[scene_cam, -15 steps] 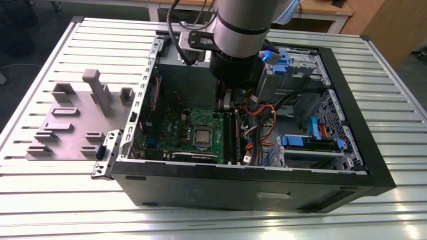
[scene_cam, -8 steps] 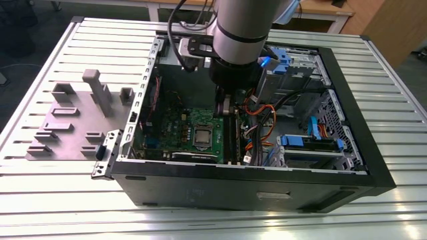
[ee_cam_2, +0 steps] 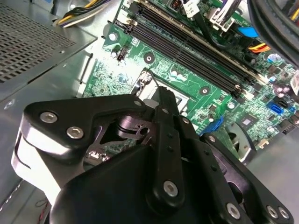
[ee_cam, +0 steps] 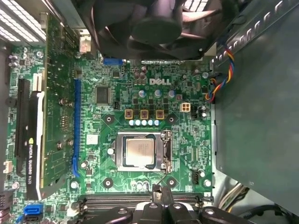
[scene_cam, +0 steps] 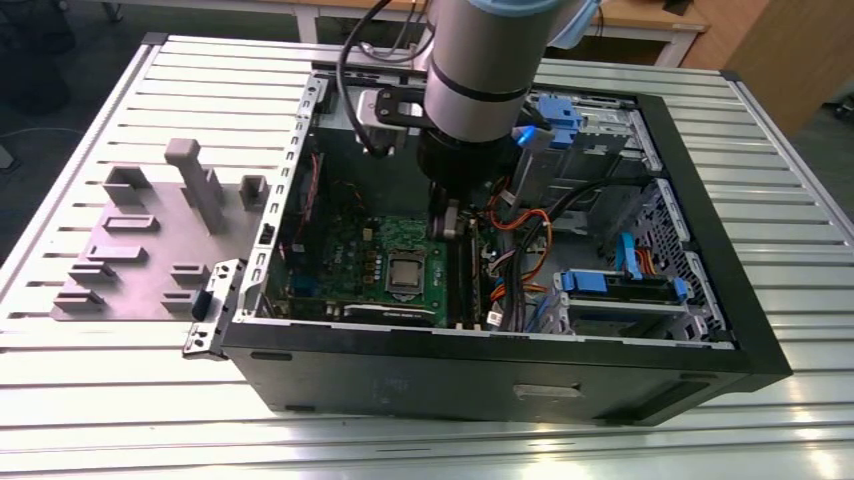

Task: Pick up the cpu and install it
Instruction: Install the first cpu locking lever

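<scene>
The cpu [ee_cam: 140, 152], a small silver-grey square, lies flat in the shiny metal socket frame [ee_cam: 161, 151] in the middle of the green motherboard [ee_cam: 93, 140]. In the exterior view the cpu [scene_cam: 404, 270] sits low inside the open computer case [scene_cam: 534, 385]. My gripper [ee_cam: 161, 190] hovers over the memory slots just beside the socket, apart from the chip. Its black fingers [ee_cam_2: 164, 100] meet at the tips with nothing between them, so it is shut and holds nothing. In the exterior view the gripper [scene_cam: 454, 225] hangs under the arm, inside the case.
A black fan [ee_cam: 154, 23] looms over the board's far side. A graphics card [ee_cam: 32, 135] stands along one edge, memory slots [ee_cam_2: 196, 51] along another. Coloured cables [scene_cam: 521, 230] and blue drive bays [scene_cam: 621, 285] crowd the exterior view's right. A grey fixture plate [scene_cam: 147, 250] lies left of the case.
</scene>
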